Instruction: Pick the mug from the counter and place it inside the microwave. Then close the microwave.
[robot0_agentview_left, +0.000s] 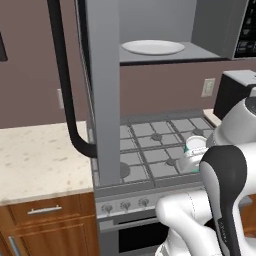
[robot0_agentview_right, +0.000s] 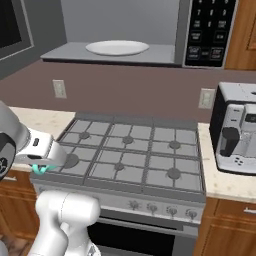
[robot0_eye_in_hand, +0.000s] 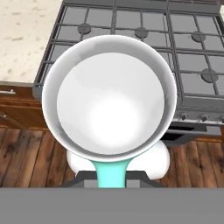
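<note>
Hand view — mug (robot0_eye_in_hand: 109, 100) held in pincer (robot0_eye_in_hand: 112, 177).

A home kitchen, rendered: a grey gas stovetop (robot0_agentview_right: 130, 150) with burner grates sits at centre, its knobs and oven front at 6 o'clock. A microwave (robot0_agentview_right: 150, 30) hangs open at 12 o'clock. Beige speckled counter (robot0_agentview_left: 35, 155) over wooden cabinets lies at 9 o'clock, a coffee machine (robot0_agentview_right: 237, 127) at 3 o'clock.
</note>
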